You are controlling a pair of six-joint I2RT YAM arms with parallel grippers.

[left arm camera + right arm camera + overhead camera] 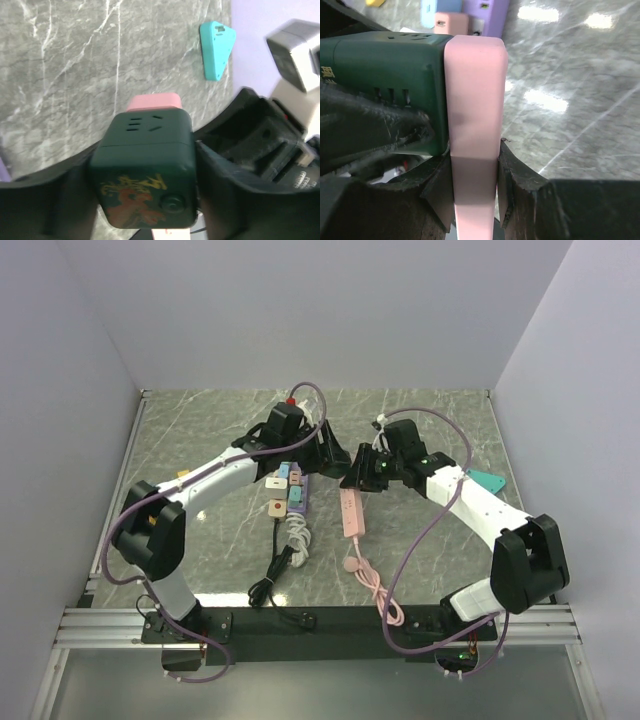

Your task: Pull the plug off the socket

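Grasp stage, plug not yet drawn: the left fingers (225, 170) are closed on the green cube plug (145, 165), which is seated on the pink socket strip (475, 100), itself pinched by the right fingers (517, 185). A straight pull apart is judged next. On the bench (200, 420), a purple strip (298, 495) lies just left and a teal piece (487, 481) well right; neither is seen to obstruct

L hand (147, 148) grips green cube plug (142, 172) both sides; pink strip (154, 101) behind, teal wedge (216, 49) beyond.
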